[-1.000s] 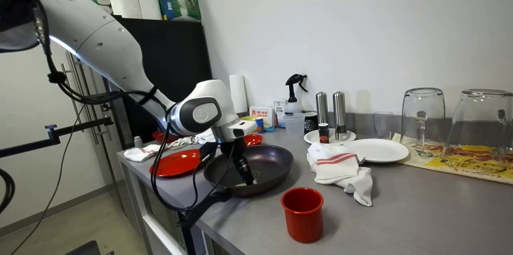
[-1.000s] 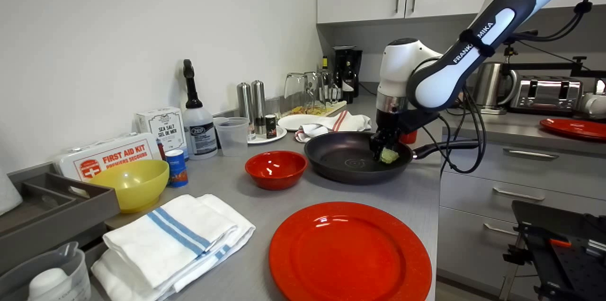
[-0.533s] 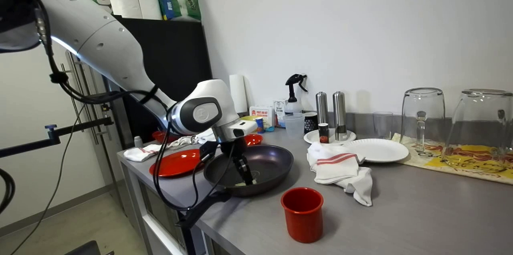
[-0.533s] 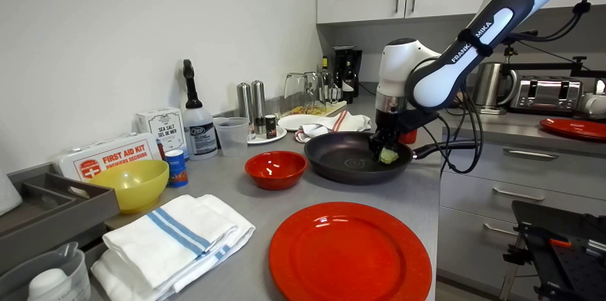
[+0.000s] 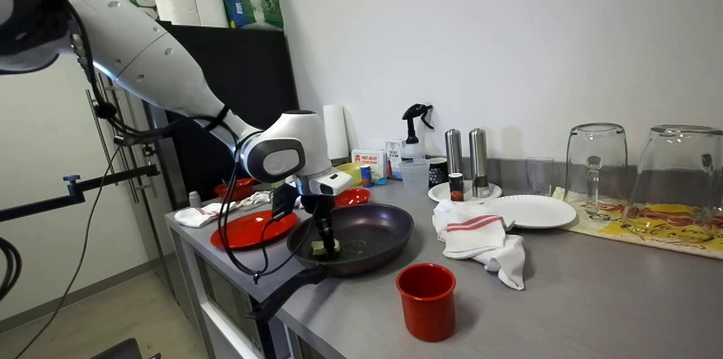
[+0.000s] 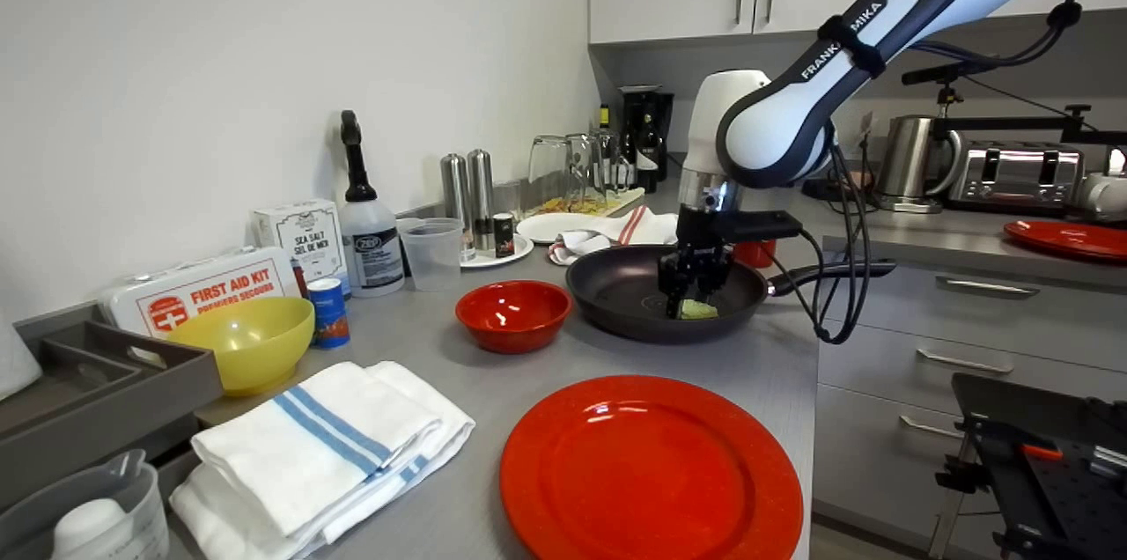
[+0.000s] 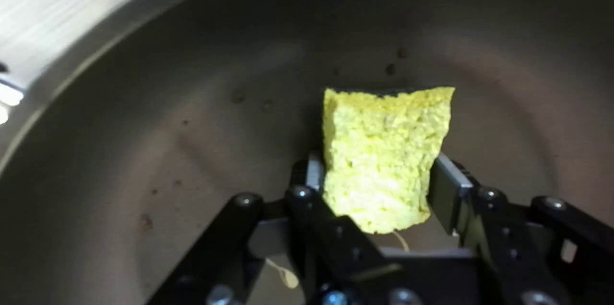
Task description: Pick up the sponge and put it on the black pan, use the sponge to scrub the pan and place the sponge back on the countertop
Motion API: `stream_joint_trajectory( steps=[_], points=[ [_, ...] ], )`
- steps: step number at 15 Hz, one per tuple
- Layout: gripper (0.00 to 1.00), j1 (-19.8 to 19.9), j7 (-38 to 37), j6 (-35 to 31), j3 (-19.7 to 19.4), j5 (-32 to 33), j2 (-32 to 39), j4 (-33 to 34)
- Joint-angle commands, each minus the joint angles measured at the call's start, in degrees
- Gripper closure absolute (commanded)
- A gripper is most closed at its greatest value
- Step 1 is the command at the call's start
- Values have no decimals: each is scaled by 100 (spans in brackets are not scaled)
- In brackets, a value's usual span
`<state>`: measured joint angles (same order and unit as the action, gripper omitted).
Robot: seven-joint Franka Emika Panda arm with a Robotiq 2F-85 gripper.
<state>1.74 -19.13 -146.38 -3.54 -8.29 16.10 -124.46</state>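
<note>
The end effector (image 7: 381,182) points down into the black pan (image 6: 616,280) and pinches the sponge (image 7: 387,142), with a pad (image 7: 315,171) against each side of the yellow-green block. The sponge is inside the pan, down at its bottom, on the half nearer the handle (image 5: 287,293); whether it presses down there I cannot tell. In the wrist view, small dark specks (image 7: 146,222) dot the bottom around it. The pan sits on the grey tabletop (image 5: 565,302) in both exterior views, and its handle reaches out past the edge.

In an exterior view, a red cup (image 5: 426,308) stands upright near the pan, and a rumpled white cloth with red stripes (image 5: 477,237) lies beside a white plate (image 5: 545,212). In an exterior view, a red bowl (image 6: 511,333) stands just beside the pan; whether they touch I cannot tell. A large red plate (image 6: 651,472) lies flat near both, with a folded white cloth with blue stripes (image 6: 326,445) just beside it. A yellow bowl (image 6: 251,356) stands in front of a first aid kit (image 6: 233,283), and a spray bottle (image 6: 374,252) and two metal mills (image 6: 454,190) stand upright along the wall (image 6: 220,58)
</note>
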Motion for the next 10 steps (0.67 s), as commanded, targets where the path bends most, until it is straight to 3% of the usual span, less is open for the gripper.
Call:
stream_joint_trajectory(
  steps=[1,3,10],
  points=[
    [72,68,299,130,202,-496,298,303],
    [72,66,371,139,227,-550,354,384],
    [72,-251,92,-246,-10,275,873,1002]
  ],
)
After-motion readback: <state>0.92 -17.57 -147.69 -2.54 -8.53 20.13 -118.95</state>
